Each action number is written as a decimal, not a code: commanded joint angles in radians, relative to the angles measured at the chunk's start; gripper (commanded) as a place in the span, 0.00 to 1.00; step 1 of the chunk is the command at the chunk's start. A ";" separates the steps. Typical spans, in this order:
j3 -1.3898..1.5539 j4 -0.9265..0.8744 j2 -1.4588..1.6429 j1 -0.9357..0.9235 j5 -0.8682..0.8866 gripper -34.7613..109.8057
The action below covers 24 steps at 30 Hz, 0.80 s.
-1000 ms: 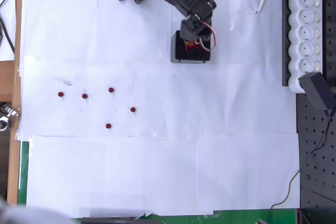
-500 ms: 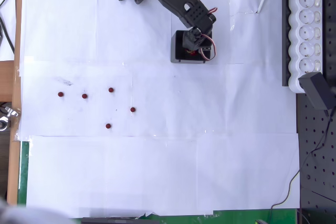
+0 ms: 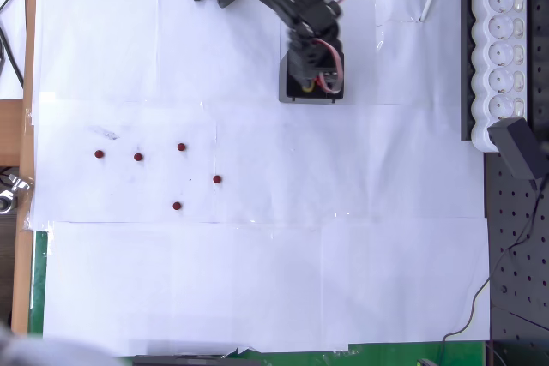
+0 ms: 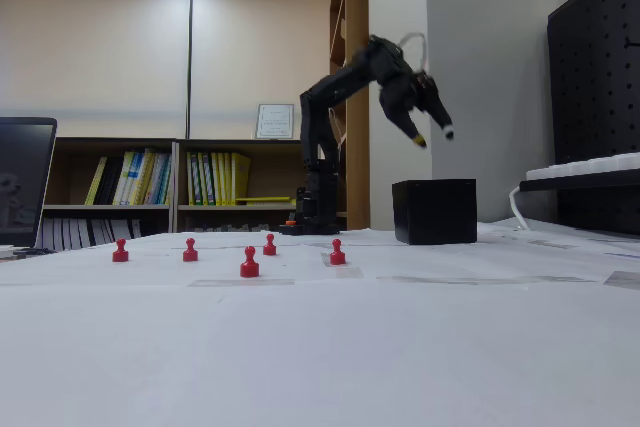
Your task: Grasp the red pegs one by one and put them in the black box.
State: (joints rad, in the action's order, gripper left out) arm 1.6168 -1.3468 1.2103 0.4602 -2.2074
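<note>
A small square black open-topped box (image 3: pixel 293 92) is seen on the white paper-covered tabletop (image 3: pixel 257 280) near the black arm's base; in the fixed view the box (image 4: pixel 434 211) is seen standing upright at the right of the arm. The box's inside is largely covered by the arm from overhead, so its contents cannot be told.

The black claw (image 4: pixel 432 137) is held in the air above the box, clear of its rim, tilted downward. In the overhead view the claw (image 3: pixel 314 75) is seen over the box opening. Whether the fingers are apart or together cannot be told, and no peg can be made out between them.

Five tiny dark-red round pegs (image 3: pixel 181 147) are scattered on the paper well apart from the box, at the left in the overhead view. In the fixed view the pegs (image 4: pixel 249 263) are seen standing upright.
</note>
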 commanded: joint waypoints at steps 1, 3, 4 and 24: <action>-0.186 0.173 -0.074 -0.178 0.135 0.35; -0.348 0.308 -0.071 -0.259 0.227 0.35; -0.425 0.379 -0.072 -0.291 0.267 0.35; -1.040 1.483 0.153 -0.529 0.531 0.35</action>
State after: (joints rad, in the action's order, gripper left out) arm 0.5538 0.0476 1.3361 -0.0506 -1.6782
